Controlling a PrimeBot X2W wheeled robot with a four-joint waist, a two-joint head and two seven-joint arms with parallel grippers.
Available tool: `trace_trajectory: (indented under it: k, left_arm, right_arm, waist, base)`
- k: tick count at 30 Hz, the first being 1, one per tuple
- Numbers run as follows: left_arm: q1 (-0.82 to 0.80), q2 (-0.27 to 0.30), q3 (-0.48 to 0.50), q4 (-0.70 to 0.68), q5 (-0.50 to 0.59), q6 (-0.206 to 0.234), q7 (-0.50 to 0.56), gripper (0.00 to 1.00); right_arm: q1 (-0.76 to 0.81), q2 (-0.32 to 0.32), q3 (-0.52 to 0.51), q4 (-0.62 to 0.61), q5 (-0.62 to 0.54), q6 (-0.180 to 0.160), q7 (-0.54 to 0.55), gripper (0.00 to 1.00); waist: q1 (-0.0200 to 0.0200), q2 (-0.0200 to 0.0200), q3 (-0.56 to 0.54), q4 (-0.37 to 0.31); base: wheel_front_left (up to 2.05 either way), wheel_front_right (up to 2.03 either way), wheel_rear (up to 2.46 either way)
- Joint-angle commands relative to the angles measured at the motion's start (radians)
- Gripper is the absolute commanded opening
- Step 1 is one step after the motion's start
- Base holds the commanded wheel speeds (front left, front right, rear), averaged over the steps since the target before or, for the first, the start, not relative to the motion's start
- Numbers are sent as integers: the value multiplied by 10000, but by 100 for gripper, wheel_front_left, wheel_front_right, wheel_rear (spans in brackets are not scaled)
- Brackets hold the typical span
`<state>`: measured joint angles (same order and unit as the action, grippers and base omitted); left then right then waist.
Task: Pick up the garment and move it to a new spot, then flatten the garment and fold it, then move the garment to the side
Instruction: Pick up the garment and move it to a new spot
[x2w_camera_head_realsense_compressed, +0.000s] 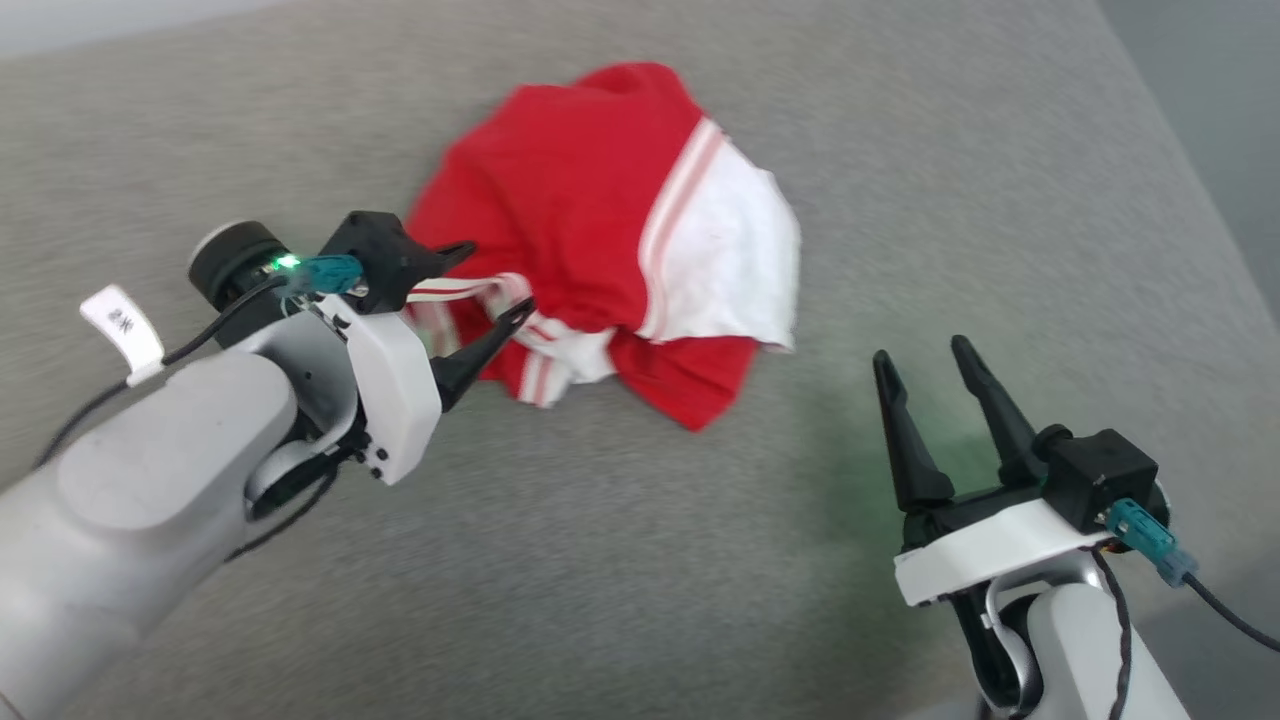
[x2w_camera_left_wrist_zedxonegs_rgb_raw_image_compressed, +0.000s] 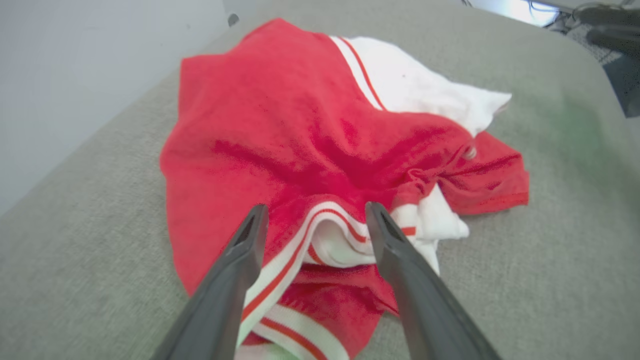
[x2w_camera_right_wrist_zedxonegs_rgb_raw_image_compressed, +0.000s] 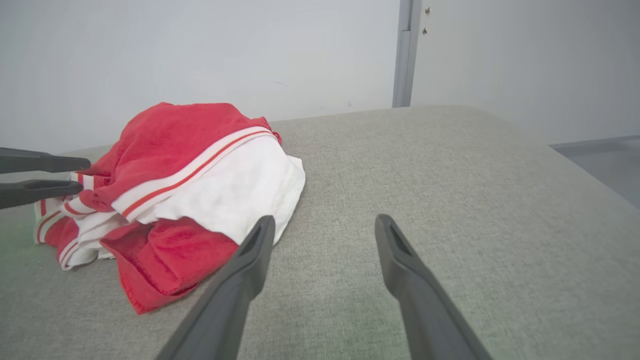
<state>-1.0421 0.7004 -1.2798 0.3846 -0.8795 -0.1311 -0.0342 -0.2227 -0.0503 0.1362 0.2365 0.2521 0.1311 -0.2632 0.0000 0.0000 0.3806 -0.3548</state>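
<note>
The garment (x2w_camera_head_realsense_compressed: 560, 200) lies in a crumpled heap on the grey fabric-covered desk (x2w_camera_head_realsense_compressed: 600, 560), toward its far edge, with a white sleeve and striped trim turned up on top. The left tool (x2w_camera_head_realsense_compressed: 497, 280) is spread, its two fingers reaching in on either side of a fold of the striped trim at the heap's near-left side without closing on it. The right tool (x2w_camera_head_realsense_compressed: 921, 353) is spread too, over bare desk nearer the right edge, apart from the garment.
</note>
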Motion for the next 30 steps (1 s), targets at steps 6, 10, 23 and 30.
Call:
trace_trajectory:
  k: [6, 10, 23, 30]
  left_arm:
    - [816, -417, 125, 813, -1161, 10, -1775, 100]
    - [1795, -748, 636, 1681, -1904, 10, -2252, 100]
    - [6102, -1750, 6577, 2362, 68, 54, -2318, 100]
    - [8532, -2327, 9646, 1543, 1926, 118, -2319, 100]
  right_arm:
    - [-134, -12, -511, 488, -1023, -7, -22, 100]
    - [-62, -9, -833, 796, -1515, -7, -22, 100]
    - [467, -8, -1388, 1419, -2141, -7, -22, 100]
    - [978, -12, -1896, 1289, -2201, -7, -22, 100]
  waist:
    - [0, 0, -1318, 1763]
    - [0, 0, -1834, 2462]
    - [0, 0, -3058, 3978]
    - [0, 0, -3489, 4088]
  base:
    - [0, 0, 0]
    - [0, 0, 0]
    - [0, 0, 0]
    - [0, 0, 0]
